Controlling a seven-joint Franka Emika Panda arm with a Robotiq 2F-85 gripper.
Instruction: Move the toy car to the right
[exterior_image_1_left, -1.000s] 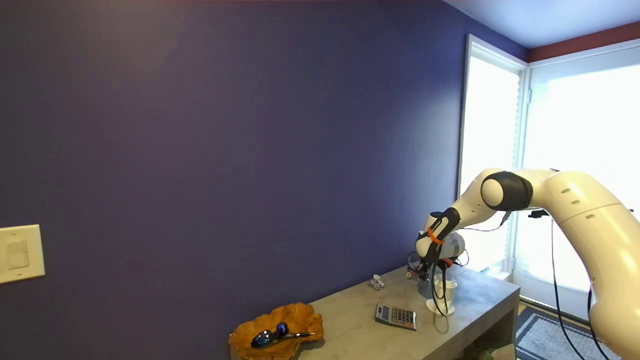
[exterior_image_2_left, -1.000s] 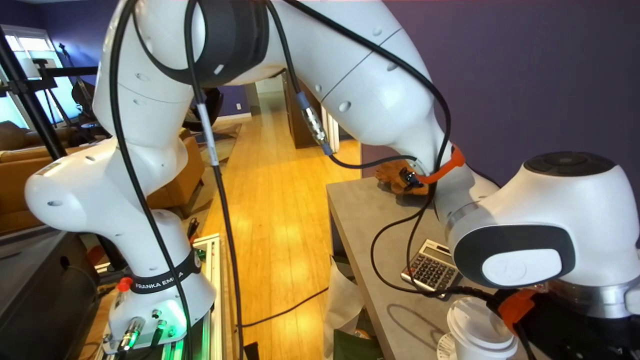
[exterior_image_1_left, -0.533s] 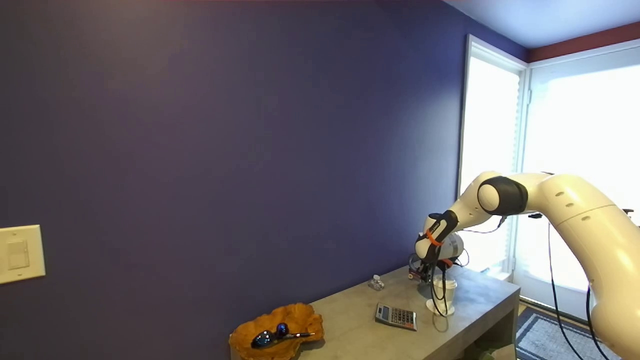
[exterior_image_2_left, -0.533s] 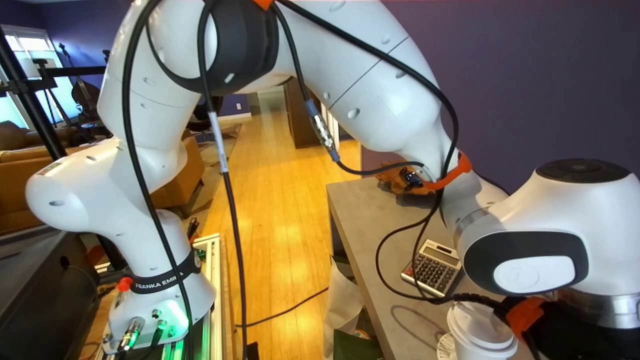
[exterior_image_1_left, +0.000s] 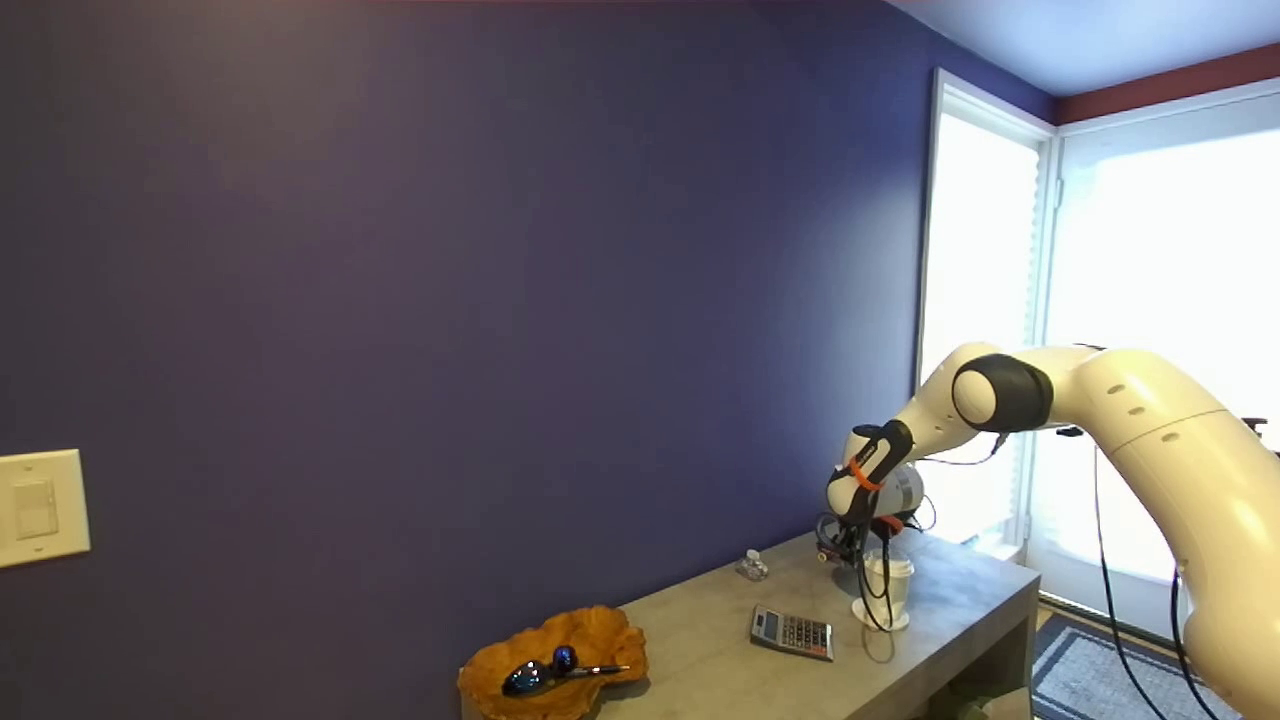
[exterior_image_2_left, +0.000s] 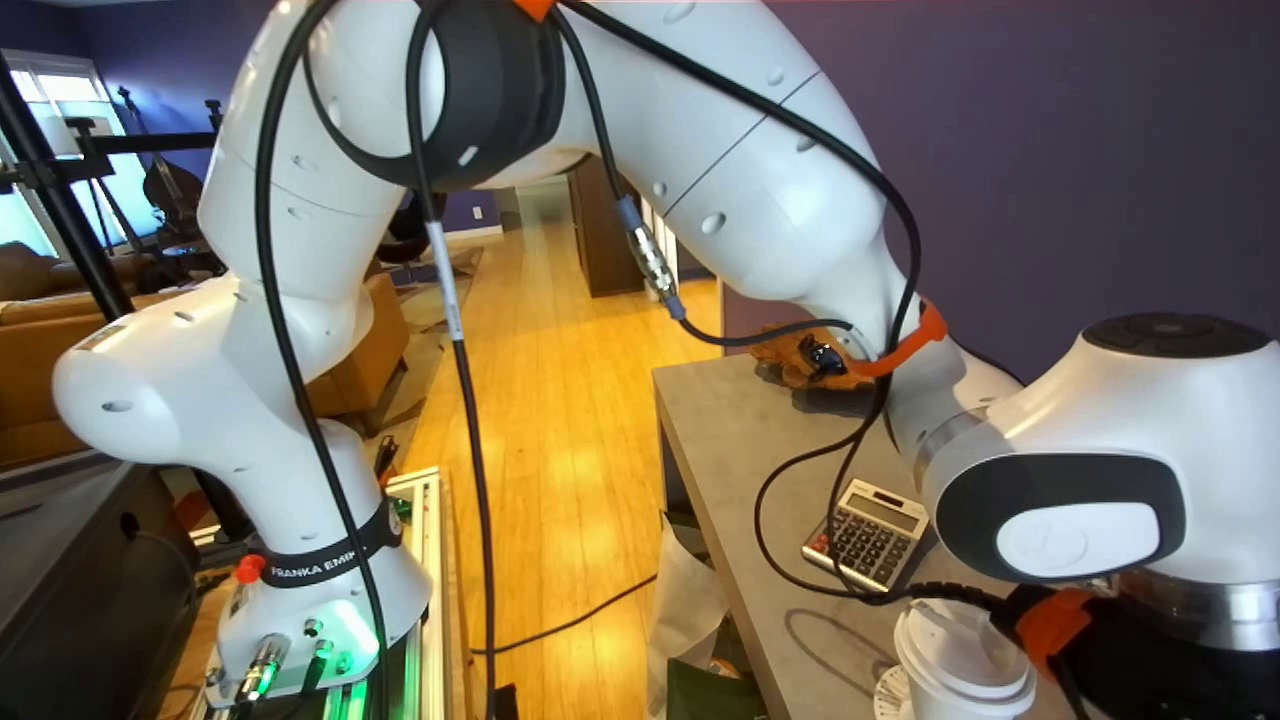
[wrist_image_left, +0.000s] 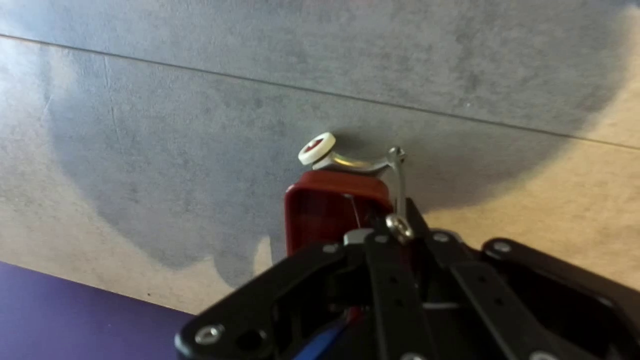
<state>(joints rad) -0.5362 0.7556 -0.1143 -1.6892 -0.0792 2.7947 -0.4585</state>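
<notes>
Tabletop (wrist_image_left: 175, 130) runs from wall edge (wrist_image_left: 100, 288) past toy car (wrist_image_left: 320, 210).

a dark purple painted wall (exterior_image_1_left: 450, 300) fills most of an exterior view, with a white rectangular light-switch plate (exterior_image_1_left: 40, 508) at the far left. a tall white-framed window (exterior_image_1_left: 985, 300) and a pale panelled door (exterior_image_1_left: 1160, 300) glow with white light at the right, a dark red band (exterior_image_1_left: 1170, 85) above the door. a grey stone-look bench (exterior_image_1_left: 690, 640) stands along the wall. in an exterior view, a glossy honey-coloured wooden floor (exterior_image_2_left: 560, 420) runs past a tan sofa (exterior_image_2_left: 30, 400).

Smooth toy car (wrist_image_left: 317, 212), matt tabletop (wrist_image_left: 190, 130).
</notes>
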